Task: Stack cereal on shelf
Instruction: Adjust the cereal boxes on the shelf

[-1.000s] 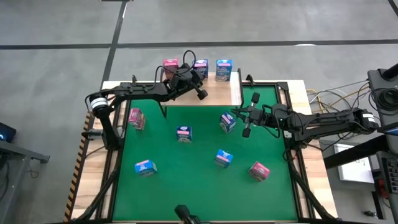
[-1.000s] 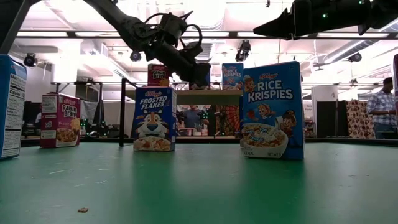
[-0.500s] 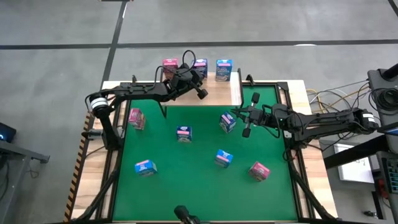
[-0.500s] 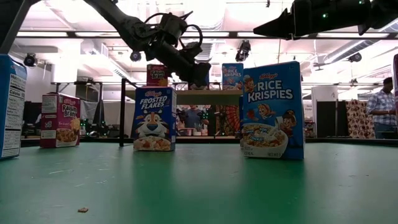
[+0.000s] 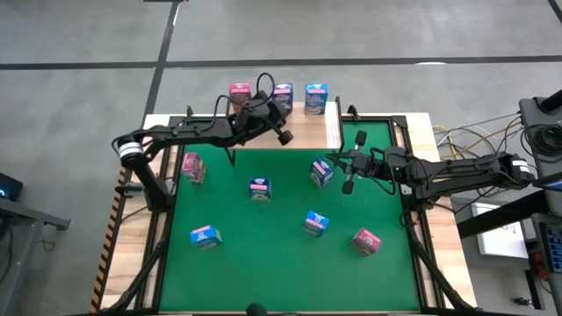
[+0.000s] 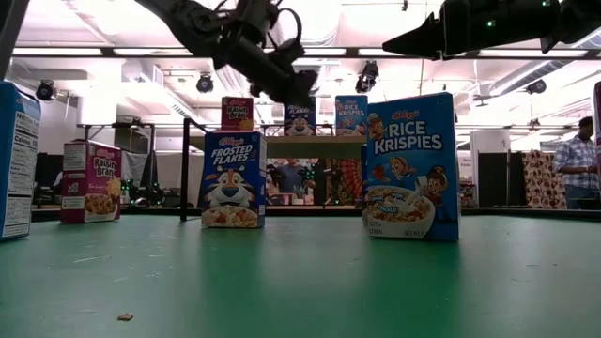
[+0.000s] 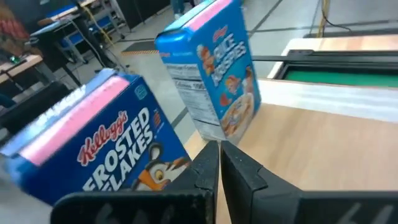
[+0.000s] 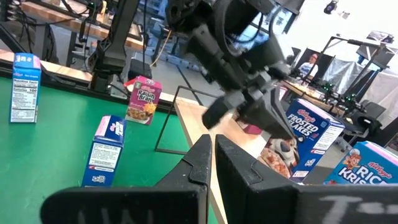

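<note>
Three small printed cereal boxes (image 5: 283,96) stand on the light-wood shelf (image 5: 307,129) at upper centre. The left gripper (image 5: 283,133), fingers together and empty, hovers there; the right gripper (image 5: 338,163), likewise closed, waits mid-mat. Next move: open around a blue box (image 5: 321,172) on the green mat (image 5: 263,254).

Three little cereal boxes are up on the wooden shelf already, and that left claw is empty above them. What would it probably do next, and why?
Probably swing back toward the green mat for another box. The left gripper hangs shut and empty just above the shelf, where three boxes stand, while others, such as the Frosted Flakes box, wait on the mat. The right gripper hovers shut beside another.
</note>
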